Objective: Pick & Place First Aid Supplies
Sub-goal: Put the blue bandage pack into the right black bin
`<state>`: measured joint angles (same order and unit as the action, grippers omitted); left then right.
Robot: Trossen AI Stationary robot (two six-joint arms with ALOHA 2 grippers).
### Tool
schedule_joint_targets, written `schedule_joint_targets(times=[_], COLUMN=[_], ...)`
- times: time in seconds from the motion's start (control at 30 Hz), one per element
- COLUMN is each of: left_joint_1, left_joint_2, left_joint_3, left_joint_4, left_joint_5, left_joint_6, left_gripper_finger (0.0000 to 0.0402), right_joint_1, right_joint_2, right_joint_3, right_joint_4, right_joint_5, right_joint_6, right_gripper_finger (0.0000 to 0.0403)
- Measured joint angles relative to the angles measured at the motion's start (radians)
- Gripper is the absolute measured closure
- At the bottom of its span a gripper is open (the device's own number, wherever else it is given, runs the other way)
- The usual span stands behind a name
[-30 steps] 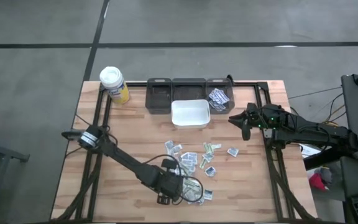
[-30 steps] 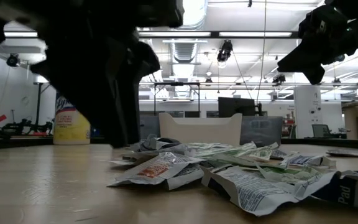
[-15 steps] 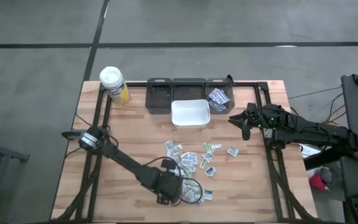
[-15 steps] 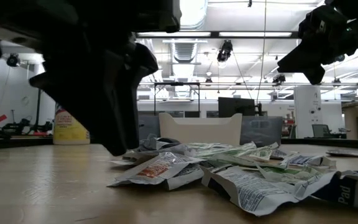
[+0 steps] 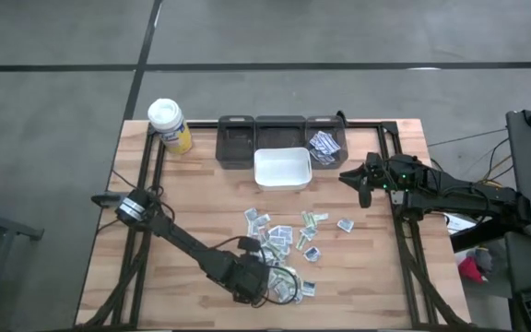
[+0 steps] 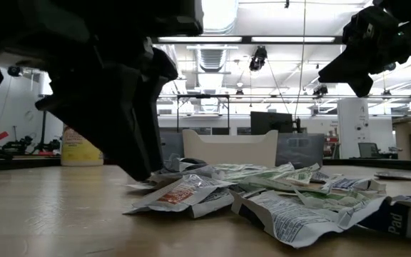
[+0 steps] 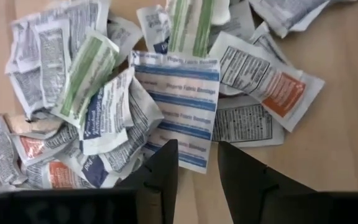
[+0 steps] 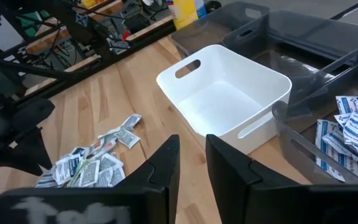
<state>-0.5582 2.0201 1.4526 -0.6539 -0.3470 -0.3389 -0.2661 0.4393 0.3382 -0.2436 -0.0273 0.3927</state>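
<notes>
Several first aid supplies, small flat paper packets (image 5: 284,242), lie scattered on the wooden table, with a denser heap (image 7: 92,106) near its front edge. My left gripper (image 5: 264,282) points steeply down over that heap. It is open, with its fingertips (image 7: 196,152) just above the near edge of a blue-striped packet (image 7: 182,99); I see no touch. My right gripper (image 5: 353,180) hangs at the table's right, well above the top, open by a narrow gap (image 8: 192,146) with nothing between the fingers. In the low view the packets (image 6: 262,193) lie flat in front of the white bin (image 6: 230,148).
A white bin (image 5: 282,169) stands in front of a row of grey bins (image 5: 238,138); the rightmost (image 5: 324,148) holds packets. A white-lidded yellow bottle (image 5: 170,126) stands at the far left corner. Bare wood lies left of the heap.
My left gripper has tipped a little, and its fingertips have come slightly lower over the near heap of packets. The packets have not moved.
</notes>
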Motion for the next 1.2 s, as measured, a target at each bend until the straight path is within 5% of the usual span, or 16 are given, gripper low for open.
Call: schedule_joint_targets(times=[1.2], left_joint_1=[-0.016], left_joint_2=[0.044], left_joint_3=[0.001], left_joint_4=[0.026], left_joint_5=[-0.127], left_joint_6=[-0.055], left_gripper_finger=[0.0303], right_joint_1=[0.000], right_joint_2=[0.000], right_joint_3=[0.000], right_joint_4=[0.013], right_joint_5=[0.001], right_joint_6=[0.000], right_gripper_finger=[0.0321])
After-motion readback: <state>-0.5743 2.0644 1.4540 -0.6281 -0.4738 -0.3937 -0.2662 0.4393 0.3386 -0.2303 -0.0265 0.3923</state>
